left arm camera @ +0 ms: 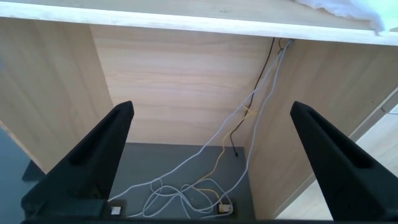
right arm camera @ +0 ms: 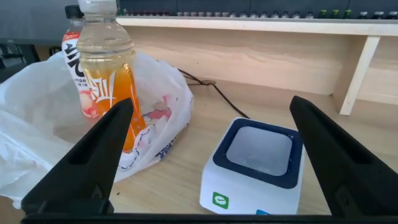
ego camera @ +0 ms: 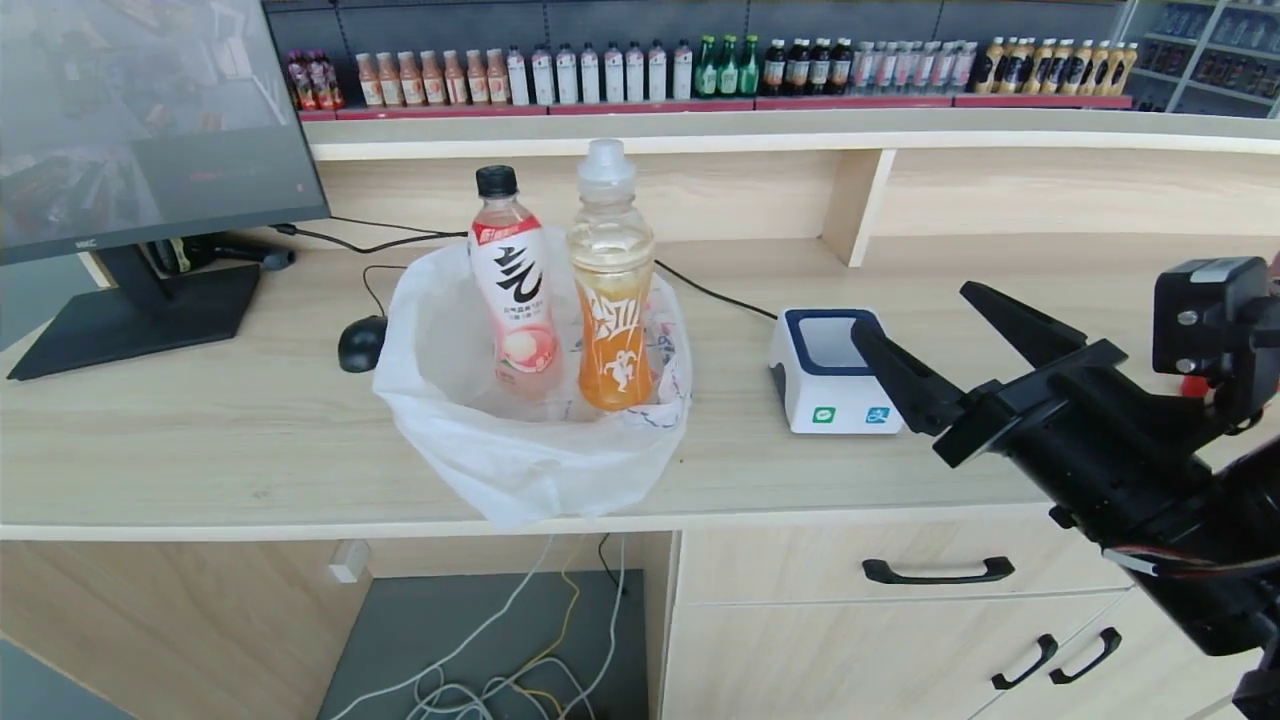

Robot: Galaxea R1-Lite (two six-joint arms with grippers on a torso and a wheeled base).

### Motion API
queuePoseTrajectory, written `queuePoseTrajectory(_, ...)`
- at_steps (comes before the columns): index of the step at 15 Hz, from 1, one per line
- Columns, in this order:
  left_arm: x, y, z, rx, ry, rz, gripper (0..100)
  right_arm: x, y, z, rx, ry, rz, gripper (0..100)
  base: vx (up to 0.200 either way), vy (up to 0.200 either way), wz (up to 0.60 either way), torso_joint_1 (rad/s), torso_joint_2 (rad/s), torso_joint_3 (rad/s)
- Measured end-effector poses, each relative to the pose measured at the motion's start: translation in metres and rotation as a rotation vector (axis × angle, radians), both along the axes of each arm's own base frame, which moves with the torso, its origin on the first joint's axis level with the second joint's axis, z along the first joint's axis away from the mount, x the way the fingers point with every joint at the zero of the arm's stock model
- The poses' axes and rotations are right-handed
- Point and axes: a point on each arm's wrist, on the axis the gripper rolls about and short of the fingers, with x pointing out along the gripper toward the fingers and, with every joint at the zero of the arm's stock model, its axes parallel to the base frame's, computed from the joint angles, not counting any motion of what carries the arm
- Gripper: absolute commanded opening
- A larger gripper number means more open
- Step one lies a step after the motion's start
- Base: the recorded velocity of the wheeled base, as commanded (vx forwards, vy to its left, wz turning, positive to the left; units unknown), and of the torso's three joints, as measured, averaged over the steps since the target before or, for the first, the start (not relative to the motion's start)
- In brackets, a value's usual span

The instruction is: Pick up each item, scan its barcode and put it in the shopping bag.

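Observation:
A white shopping bag (ego camera: 450, 430) sits mid-counter, its mouth wide. Two bottles stand upright inside it: a pink drink with a black cap (ego camera: 515, 290) and an orange drink with a clear cap (ego camera: 612, 290). To the bag's right is the white and blue barcode scanner (ego camera: 825, 385). My right gripper (ego camera: 915, 312) hovers open and empty just right of the scanner, above the counter's front. From the right wrist, the scanner (right arm camera: 255, 162), the orange drink (right arm camera: 106, 81) and the bag (right arm camera: 31, 124) lie beyond the right gripper (right arm camera: 211, 106). My left gripper (left arm camera: 211, 118) is open and empty below the countertop.
A monitor (ego camera: 140, 110) on its stand and a black mouse (ego camera: 361, 343) occupy the counter's left. A raised shelf with a divider (ego camera: 855, 205) backs the counter. Drawers with black handles (ego camera: 938, 572) are under the right side. Loose cables (left arm camera: 199, 186) hang in the open recess.

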Motion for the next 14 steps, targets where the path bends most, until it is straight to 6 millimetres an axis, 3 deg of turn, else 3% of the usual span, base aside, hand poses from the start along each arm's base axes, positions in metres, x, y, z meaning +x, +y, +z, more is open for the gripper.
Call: queuePoseTrajectory(14,0.000,0.000,0.000,0.000,0.000,0.000,100,-0.036,0.001,0.013,0.032,-0.053,0.093,100,0.000,-0.200,0.00,0.001,0.00,0.002)
